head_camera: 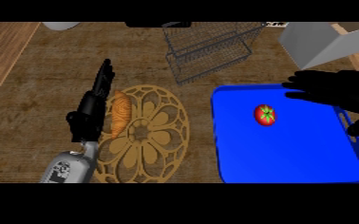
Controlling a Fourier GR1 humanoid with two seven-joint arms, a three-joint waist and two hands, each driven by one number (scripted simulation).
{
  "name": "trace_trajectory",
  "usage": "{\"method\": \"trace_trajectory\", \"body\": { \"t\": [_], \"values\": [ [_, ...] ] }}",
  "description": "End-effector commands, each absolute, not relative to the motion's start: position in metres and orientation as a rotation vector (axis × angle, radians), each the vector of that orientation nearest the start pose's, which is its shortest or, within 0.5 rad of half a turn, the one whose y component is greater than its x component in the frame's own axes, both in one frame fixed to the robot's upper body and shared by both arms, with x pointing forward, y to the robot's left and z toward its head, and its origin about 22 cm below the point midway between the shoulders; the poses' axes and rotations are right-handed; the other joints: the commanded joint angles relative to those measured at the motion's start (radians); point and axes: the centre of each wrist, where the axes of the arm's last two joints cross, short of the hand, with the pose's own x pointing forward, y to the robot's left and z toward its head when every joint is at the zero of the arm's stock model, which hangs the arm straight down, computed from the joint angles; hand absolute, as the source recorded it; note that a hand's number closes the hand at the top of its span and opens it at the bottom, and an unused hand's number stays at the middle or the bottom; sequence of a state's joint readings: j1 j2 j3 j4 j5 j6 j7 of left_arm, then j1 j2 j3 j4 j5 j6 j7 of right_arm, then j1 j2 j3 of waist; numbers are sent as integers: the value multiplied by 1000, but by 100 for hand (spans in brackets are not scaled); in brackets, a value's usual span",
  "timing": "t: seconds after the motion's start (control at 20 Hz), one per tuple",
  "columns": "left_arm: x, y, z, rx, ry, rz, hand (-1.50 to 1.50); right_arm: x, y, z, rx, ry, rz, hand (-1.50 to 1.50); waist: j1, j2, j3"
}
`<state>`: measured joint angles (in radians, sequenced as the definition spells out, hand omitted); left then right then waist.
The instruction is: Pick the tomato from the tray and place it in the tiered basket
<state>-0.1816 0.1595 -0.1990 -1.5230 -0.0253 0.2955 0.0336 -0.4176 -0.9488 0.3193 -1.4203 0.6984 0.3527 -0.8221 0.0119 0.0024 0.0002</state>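
A red tomato (265,115) with a green stem lies on the blue tray (280,156) at the right. My right hand (326,86) hovers over the tray's far right corner, fingers spread and pointing left, just up and right of the tomato and apart from it. The wire tiered basket (207,50) stands at the back centre, beyond the tray. My left hand (95,107) shows at the left, fingers straight and pointing away, holding nothing.
A round wooden cut-out trivet (151,133) lies left of the tray with a brown bread-like item (120,114) on its left part, beside my left hand. A grey-white box (316,45) stands at the back right. A pale round object (61,25) sits at the back left.
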Motion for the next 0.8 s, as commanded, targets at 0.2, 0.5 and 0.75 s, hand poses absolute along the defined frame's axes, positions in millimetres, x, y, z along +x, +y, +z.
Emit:
{"method": "trace_trajectory", "body": {
  "t": [0.2,0.5,0.75],
  "values": [
    [261,193,21,172,-1657,-113,0,344,-335,147,-282,-1535,2045,-150,1,-1,0],
    [265,199,12,180,-1661,-114,0,348,-338,127,-248,-1494,2019,-150,-4,-1,-1],
    [271,192,29,194,-1673,-111,0,350,-339,95,-214,-1462,2031,-150,-4,-1,0]
  ]
}}
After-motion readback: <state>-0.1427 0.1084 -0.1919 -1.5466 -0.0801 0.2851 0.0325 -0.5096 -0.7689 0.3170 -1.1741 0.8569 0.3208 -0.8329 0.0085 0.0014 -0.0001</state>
